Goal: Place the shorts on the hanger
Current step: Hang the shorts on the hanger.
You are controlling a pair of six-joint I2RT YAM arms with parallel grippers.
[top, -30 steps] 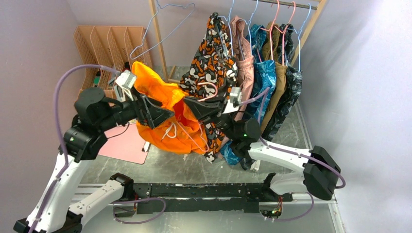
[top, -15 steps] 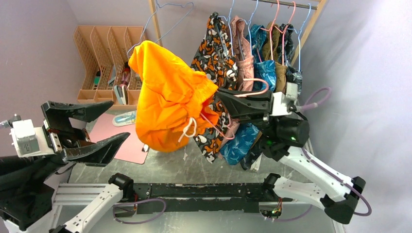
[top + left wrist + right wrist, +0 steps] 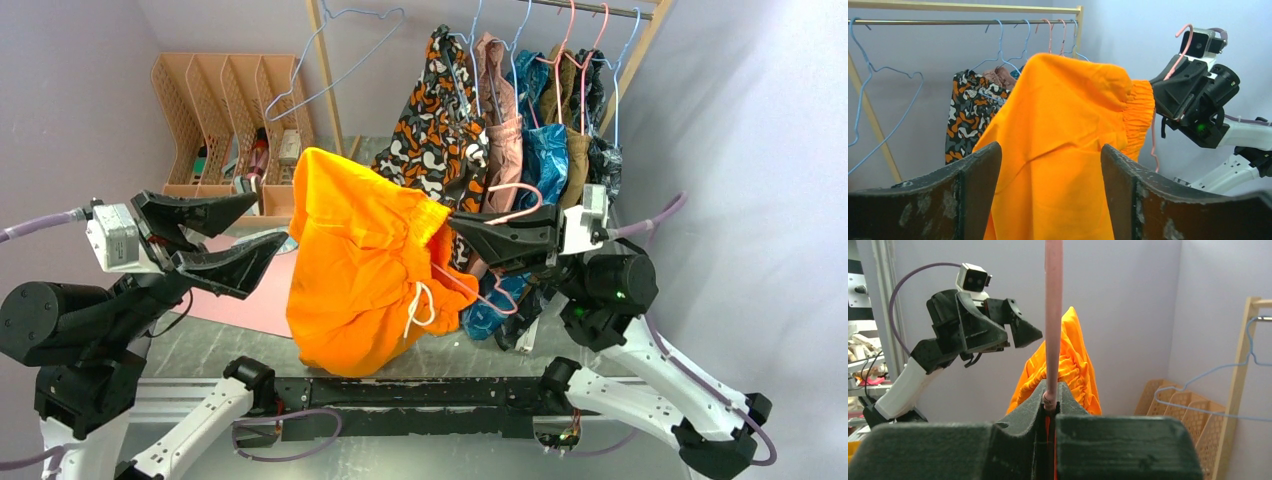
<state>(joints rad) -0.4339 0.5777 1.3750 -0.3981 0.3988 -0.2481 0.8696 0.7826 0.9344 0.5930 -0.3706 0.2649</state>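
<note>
The bright orange shorts (image 3: 365, 265) hang in mid-air, draped over the pink wire hanger (image 3: 520, 208), with the white drawstring dangling. My right gripper (image 3: 462, 232) is shut on the hanger at the neck below its hook. In the right wrist view the pink wire (image 3: 1053, 315) rises from between the closed jaws, with the shorts (image 3: 1070, 365) behind. My left gripper (image 3: 245, 232) is open and empty, left of the shorts and apart from them. In the left wrist view the shorts (image 3: 1063, 150) fill the gap between the fingers (image 3: 973, 175).
A wooden clothes rail (image 3: 325, 70) at the back holds an empty light-blue hanger (image 3: 335, 60) and several hung garments (image 3: 520, 120), the patterned one just behind the shorts. Peach file racks (image 3: 215, 110) stand back left. A pink mat (image 3: 245, 305) lies on the table.
My left gripper drew away from the shorts, then swung partway back towards them from the left. My right gripper holds the hanger; the shorts rose and now hang higher.
</note>
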